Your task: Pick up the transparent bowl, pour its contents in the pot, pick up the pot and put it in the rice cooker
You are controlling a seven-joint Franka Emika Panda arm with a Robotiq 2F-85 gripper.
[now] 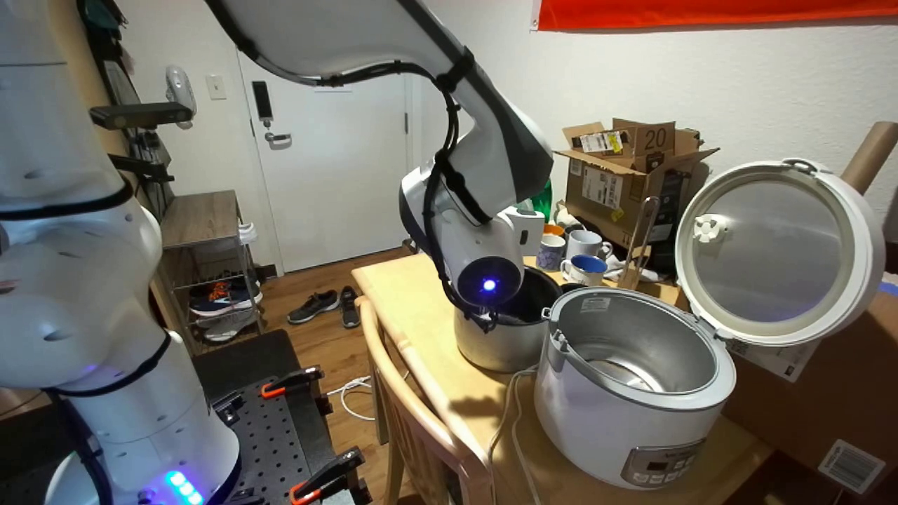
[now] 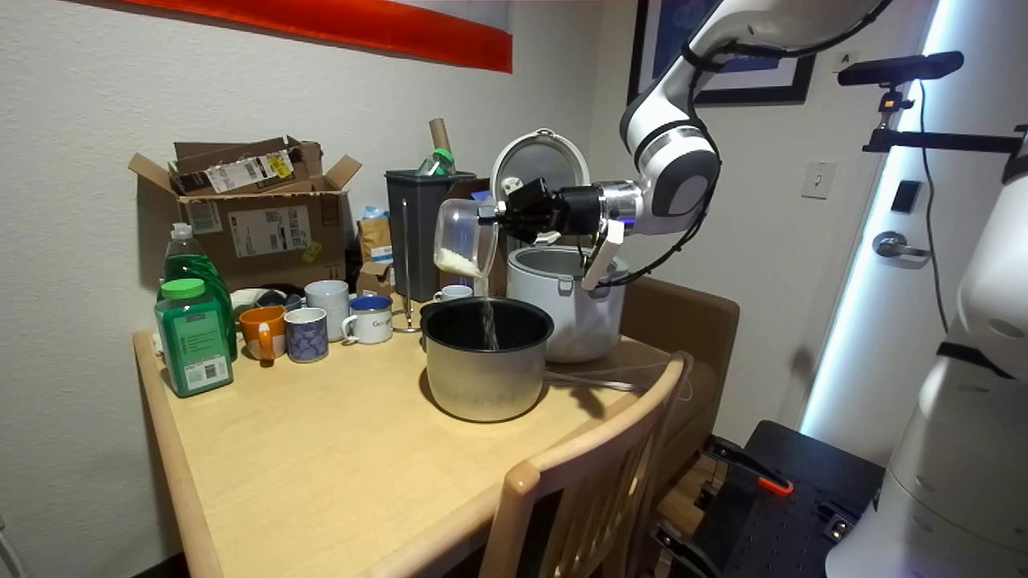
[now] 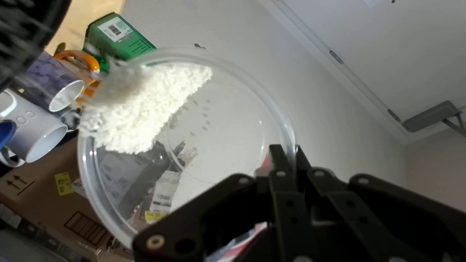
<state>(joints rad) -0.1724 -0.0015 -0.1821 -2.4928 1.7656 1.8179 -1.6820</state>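
Note:
My gripper (image 2: 488, 213) is shut on the rim of the transparent bowl (image 2: 459, 217), also seen with the gripper (image 3: 285, 156) in the wrist view. The bowl is tilted steeply above the pot (image 2: 486, 385). White rice (image 3: 145, 105) slides over the bowl's lower rim, and a thin stream falls into the pot. Some rice still lies in the bowl. The pot (image 1: 491, 344) stands upright on the table beside the rice cooker (image 1: 596, 421). The cooker's lid (image 1: 772, 245) is open and its inside looks bare. In that exterior view the arm hides the gripper and bowl.
Several mugs (image 2: 306, 335) and green bottles (image 2: 195, 337) stand at the table's back. A cardboard box (image 2: 265, 233) and a dark bin (image 2: 418, 241) are behind. A wooden chair (image 2: 594, 482) stands at the table's edge. A cable (image 1: 515, 407) lies by the cooker.

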